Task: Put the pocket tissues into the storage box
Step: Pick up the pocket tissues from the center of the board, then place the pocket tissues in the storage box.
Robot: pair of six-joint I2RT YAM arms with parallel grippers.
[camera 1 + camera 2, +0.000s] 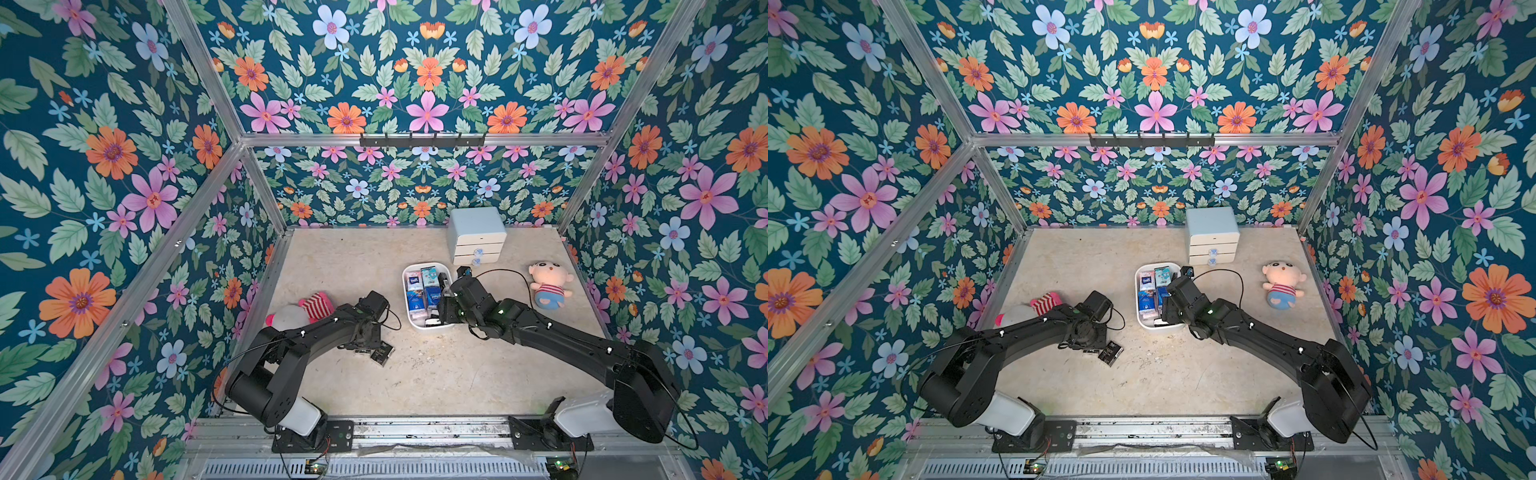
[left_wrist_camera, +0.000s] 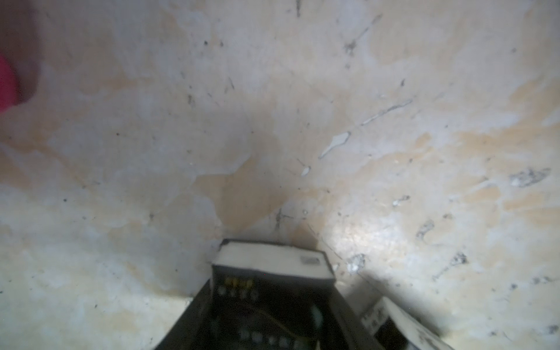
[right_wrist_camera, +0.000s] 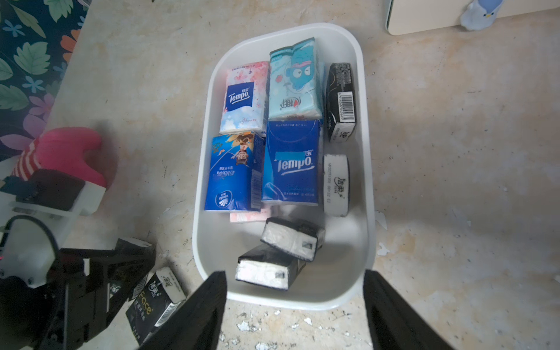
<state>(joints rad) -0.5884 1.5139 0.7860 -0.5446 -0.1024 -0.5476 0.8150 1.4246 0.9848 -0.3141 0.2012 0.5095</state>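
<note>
The white storage box [image 1: 404,300] [image 1: 1137,301] [image 3: 200,212] stands mid-table and holds several pocket tissues: a dark blue packet [image 3: 291,163], a pink one [image 3: 244,97], a light blue one [image 3: 294,78] and black ones [image 3: 292,238]. My right gripper [image 3: 295,283] [image 1: 446,311] hovers open over the box's near end with nothing between its fingers. My left gripper [image 2: 269,283] [image 1: 368,347] is down at the table, shut on a black packet with a white end [image 2: 269,260]. One more loose black packet lies right beside it.
A pale blue drawer cabinet [image 1: 476,235] stands behind the box. A plush doll in a striped shirt [image 1: 548,286] lies at the right. A pink and white plush [image 1: 299,311] sits behind the left arm. Floral walls enclose the table on three sides.
</note>
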